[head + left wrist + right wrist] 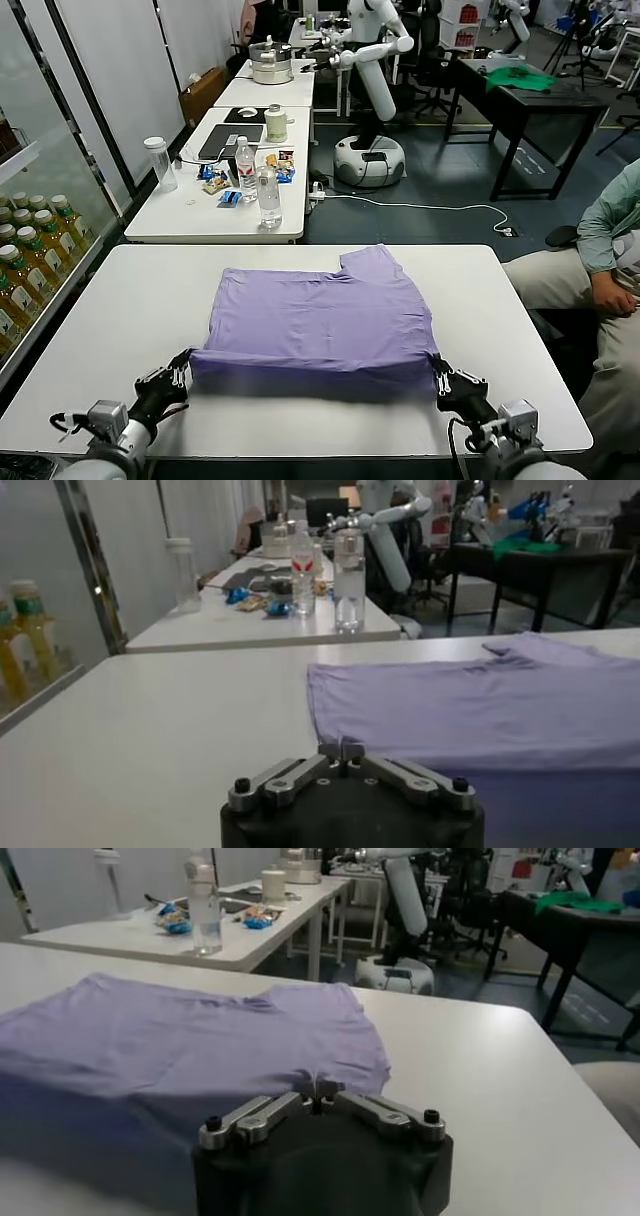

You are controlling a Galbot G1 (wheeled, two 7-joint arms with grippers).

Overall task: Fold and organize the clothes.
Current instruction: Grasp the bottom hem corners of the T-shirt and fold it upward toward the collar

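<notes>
Head view: left gripper (183,367) and right gripper (437,372) each pinch a near hem corner of the T-shirt (320,315), which looks limp, light and sag-prone.

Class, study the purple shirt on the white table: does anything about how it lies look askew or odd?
Yes. The T-shirt is not flat: its near edge hangs lifted off the table, pinched at its corners by the left gripper and right gripper. One sleeve sticks out at the far right.

Right gripper (316,1091) — fingers pinched on the lavender T-shirt's (180,1038) near edge, white table (480,1078) beneath.
</notes>
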